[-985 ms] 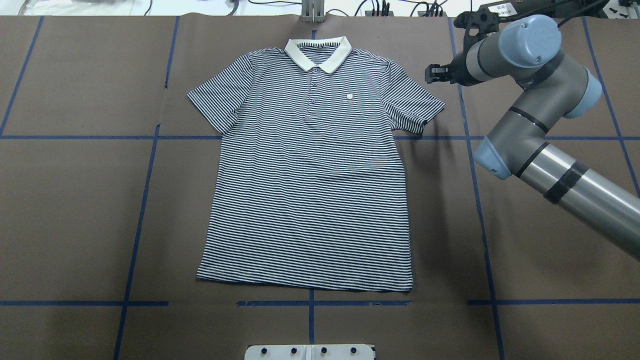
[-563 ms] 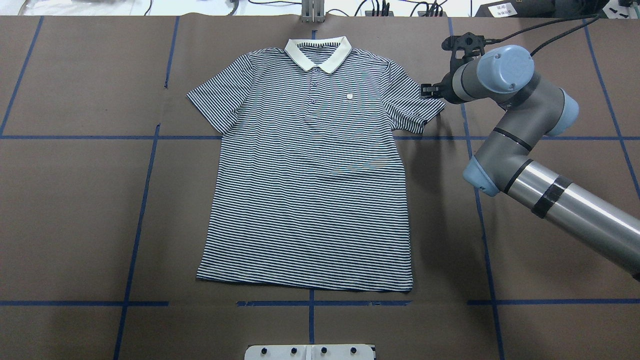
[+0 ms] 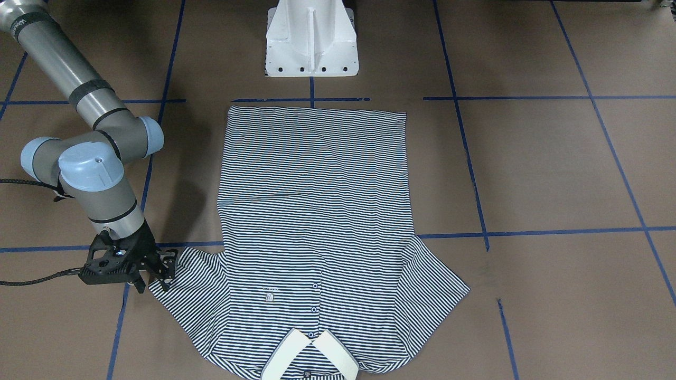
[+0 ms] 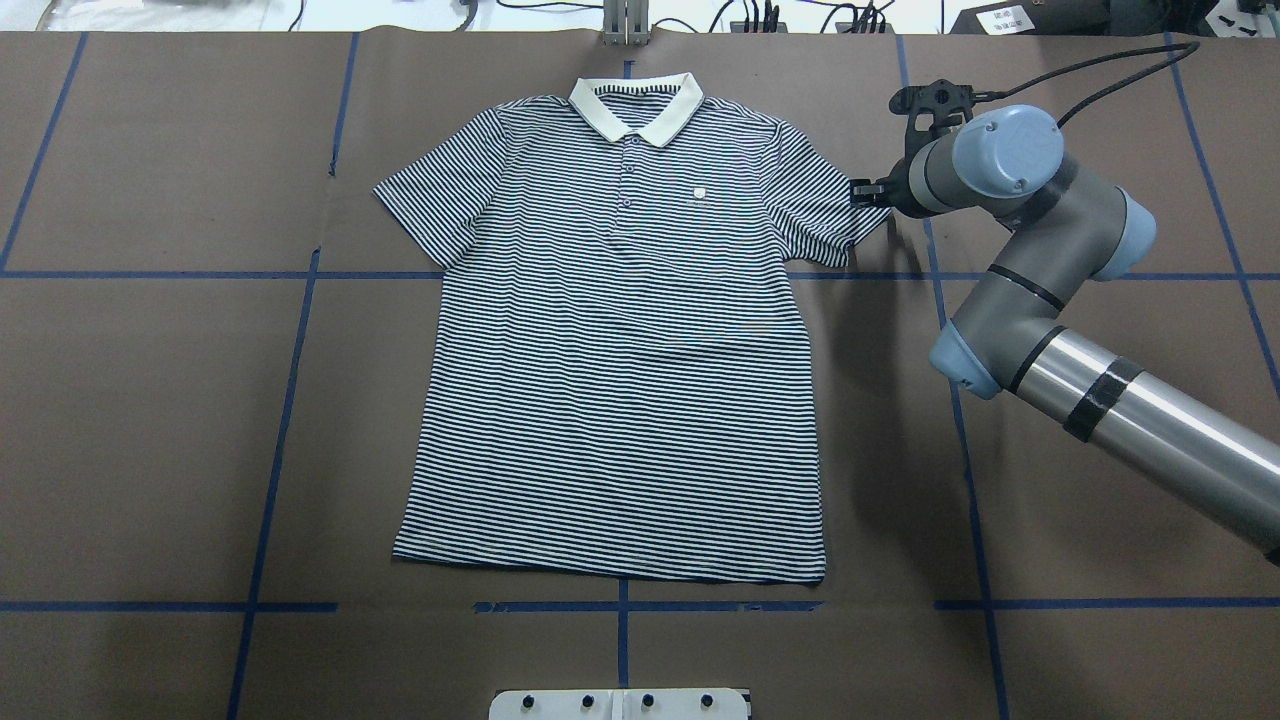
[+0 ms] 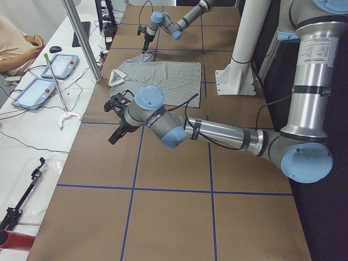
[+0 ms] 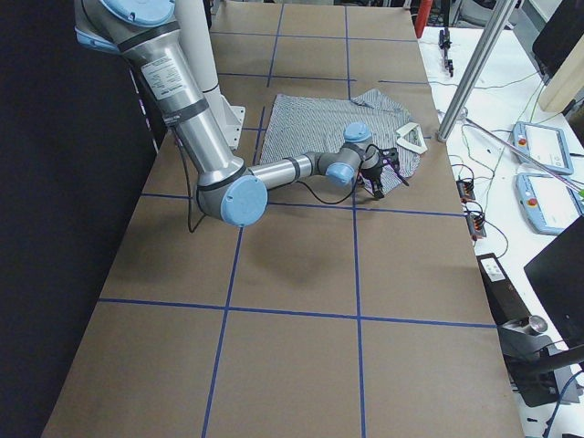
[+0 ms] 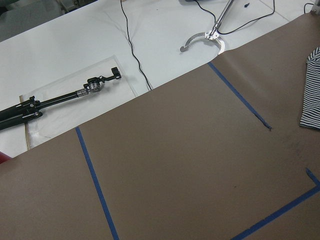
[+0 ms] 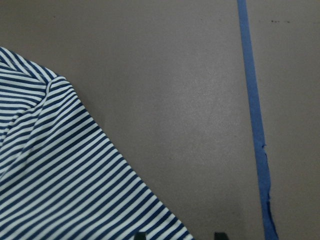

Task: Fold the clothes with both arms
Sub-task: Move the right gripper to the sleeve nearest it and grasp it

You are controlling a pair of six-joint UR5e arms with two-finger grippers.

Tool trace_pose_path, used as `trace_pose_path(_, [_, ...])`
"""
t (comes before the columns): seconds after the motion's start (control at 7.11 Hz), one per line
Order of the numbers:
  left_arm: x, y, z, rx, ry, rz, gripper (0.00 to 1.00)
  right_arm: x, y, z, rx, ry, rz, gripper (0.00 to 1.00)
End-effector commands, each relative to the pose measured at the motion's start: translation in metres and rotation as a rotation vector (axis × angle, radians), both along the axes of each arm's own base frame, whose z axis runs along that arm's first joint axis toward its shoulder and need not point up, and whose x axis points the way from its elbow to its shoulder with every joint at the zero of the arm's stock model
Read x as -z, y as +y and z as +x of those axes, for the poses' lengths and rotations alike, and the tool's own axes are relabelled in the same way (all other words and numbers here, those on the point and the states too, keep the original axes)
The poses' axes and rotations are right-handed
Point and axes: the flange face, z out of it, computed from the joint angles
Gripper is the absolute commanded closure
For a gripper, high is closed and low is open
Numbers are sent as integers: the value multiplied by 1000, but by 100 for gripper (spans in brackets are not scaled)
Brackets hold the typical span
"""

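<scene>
At the sleeve's outer corner, right gripper sits low with jaws apart, one fingertip over the stripes, the other over bare table. Likely placed to pinch the sleeve for a first inward fold; nothing grasped yet. Behind it, right arm comes in from the side, elbow bent, wrist turned down. Mid-table, shirt lies flat, face up, unfolded, collar away from the robot. Well apart from it, left gripper hovers over bare table; whether it is parted or clenched cannot be told. Its left arm stretches high above the table.
</scene>
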Motion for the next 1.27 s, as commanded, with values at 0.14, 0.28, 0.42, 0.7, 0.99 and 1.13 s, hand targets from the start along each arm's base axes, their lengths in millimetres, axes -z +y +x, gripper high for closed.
trace_pose_path(0.14, [-1,1,0,-1,0,-1,0,-7,1,-5,-6,18,-2,51])
trace_pose_path(0.28, [-1,1,0,0,-1,-1,0,-7,3,-7,-2,19,-1,67])
trace_pose_path(0.42, [-1,1,0,0,-1,-1,0,-9,5,-9,1,20,-2,81])
trace_pose_path(0.7, [-2,2,0,-2,-1,-2,0,-7,5,-9,9,22,6,100])
trace_pose_path(0.99, [0,2,0,-1,0,0,0,37,6,-7,-2,-19,35,100])
trace_pose_path(1.13, [0,2,0,-1,0,0,0,72,3,-10,-8,-14,19,100])
